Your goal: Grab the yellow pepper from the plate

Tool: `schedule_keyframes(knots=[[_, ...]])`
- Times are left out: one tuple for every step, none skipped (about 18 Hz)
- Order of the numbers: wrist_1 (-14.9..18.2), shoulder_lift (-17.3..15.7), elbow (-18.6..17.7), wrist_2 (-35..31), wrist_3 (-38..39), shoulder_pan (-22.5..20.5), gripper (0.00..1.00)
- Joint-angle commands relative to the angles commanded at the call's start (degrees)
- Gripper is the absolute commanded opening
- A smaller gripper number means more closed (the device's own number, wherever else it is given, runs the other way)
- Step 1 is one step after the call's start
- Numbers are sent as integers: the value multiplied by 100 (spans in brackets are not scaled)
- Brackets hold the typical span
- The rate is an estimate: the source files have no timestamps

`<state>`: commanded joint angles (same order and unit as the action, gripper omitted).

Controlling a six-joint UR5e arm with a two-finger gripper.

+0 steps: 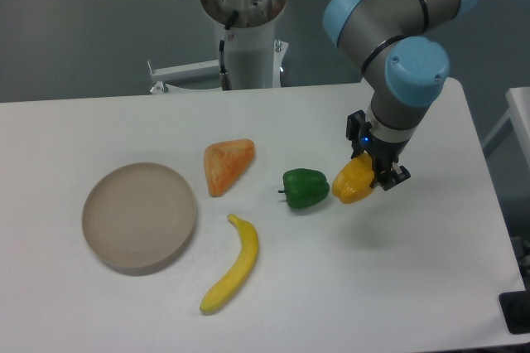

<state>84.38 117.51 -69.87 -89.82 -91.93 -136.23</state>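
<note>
The tabletop point(124, 129) is plain white, with no pattern on it. Right of the glossy dark green pepper point(305, 188) sits the yellow pepper point(353, 182), warm yellow shading to orange. Left of the green one lies a pale orange wedge-shaped piece point(226, 163) with faint lighter streaks, then a matte beige-tan plate point(139, 217). The banana point(233, 266) is bright yellow. The arm point(406, 46) is grey with light blue caps, its gripper point(374, 158) black.

Two peppers (yellow pepper point(353, 184), green pepper point(305, 189)), one banana point(233, 266), one plate point(139, 217), one orange wedge point(227, 164).
</note>
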Motion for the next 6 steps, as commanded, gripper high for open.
schedule_keyframes(knots=[[0,0,0,0,0,0,3],[0,0,0,0,0,0,3],[0,0,0,0,0,0,3],[0,0,0,0,0,0,3],[0,0,0,0,0,0,3],[0,0,0,0,0,0,3]])
